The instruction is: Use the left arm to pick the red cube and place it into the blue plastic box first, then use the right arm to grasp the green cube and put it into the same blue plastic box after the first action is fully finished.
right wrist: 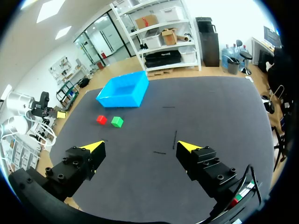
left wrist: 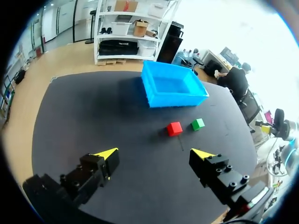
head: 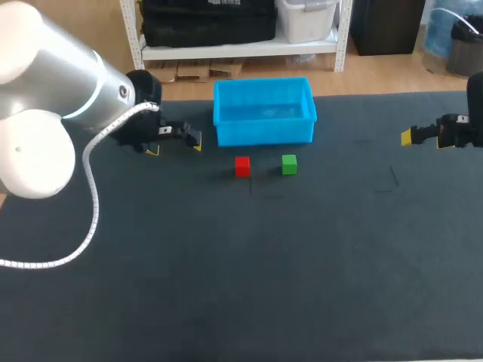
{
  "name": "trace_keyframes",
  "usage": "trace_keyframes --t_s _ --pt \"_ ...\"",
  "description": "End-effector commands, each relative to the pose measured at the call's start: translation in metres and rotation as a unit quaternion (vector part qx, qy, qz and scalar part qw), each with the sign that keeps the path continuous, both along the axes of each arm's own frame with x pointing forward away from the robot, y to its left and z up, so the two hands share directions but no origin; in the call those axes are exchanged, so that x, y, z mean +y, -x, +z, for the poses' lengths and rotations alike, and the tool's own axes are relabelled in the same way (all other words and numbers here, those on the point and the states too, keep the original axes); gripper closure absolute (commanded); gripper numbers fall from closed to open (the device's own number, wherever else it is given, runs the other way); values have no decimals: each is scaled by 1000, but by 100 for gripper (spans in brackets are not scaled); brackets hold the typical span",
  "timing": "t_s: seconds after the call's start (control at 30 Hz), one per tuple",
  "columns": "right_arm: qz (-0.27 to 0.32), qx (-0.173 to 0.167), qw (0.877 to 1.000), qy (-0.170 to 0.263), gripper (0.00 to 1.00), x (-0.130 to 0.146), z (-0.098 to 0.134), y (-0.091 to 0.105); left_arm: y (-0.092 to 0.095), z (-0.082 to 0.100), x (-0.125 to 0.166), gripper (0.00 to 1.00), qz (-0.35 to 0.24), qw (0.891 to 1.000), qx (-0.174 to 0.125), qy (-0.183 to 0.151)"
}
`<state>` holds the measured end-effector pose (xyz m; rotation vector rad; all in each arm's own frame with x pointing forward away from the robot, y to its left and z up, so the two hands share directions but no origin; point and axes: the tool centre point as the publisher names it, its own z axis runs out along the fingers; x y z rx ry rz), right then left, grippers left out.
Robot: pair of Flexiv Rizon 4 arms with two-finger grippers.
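Cube [head: 241,166], red, sitting on surface [head: 302,264] just before box [head: 264,134], green cube [head: 289,164] beside. Left pincer [left wrist: 154,153] hanging spread, empty, well apart; right pincer [right wrist: 140,146] likewise. Likely light, rigid; pinching opposite flat faces looking safest.

In the upper middle of the head view, box [head: 264,133] on the table [head: 226,264]; just below it, left cube [head: 241,166] beside right cube [head: 289,164], slightly apart.

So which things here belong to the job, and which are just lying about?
Job: red cube, green cube, blue plastic box, left gripper, right gripper.
Lying about: short dark marks on the table.
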<state>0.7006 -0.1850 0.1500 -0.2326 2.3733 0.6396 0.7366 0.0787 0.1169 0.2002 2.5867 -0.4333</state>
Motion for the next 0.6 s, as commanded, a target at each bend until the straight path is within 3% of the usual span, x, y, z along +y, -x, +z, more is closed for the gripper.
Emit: trace_keyframes --t_s 0.03,0.23,0.27,0.33,0.37,0.43,0.47,0.6 --pt "0 0 1000 1 0 0 0 0 0 0 -3 0 29 998 -3 -48" --pt "0 0 1000 1 0 0 0 0 -2 1 -19 0 38 998 2 -59" --pt "0 0 1000 1 0 0 0 0 -3 2 -24 0 44 996 -4 -76" --pt "0 0 1000 1 0 0 0 0 -8 4 -33 0 52 996 32 -67" --pt "0 0 1000 1 0 0 0 0 -14 4 -39 0 67 993 34 -87" --pt "0 0 1000 1 0 0 0 0 -20 4 -44 0 74 992 57 -85" --pt "0 0 1000 1 0 0 0 0 -25 2 -49 0 86 988 73 -103" --pt "0 0 1000 1 0 0 0 0 -30 -3 -57 0 104 982 104 -121"
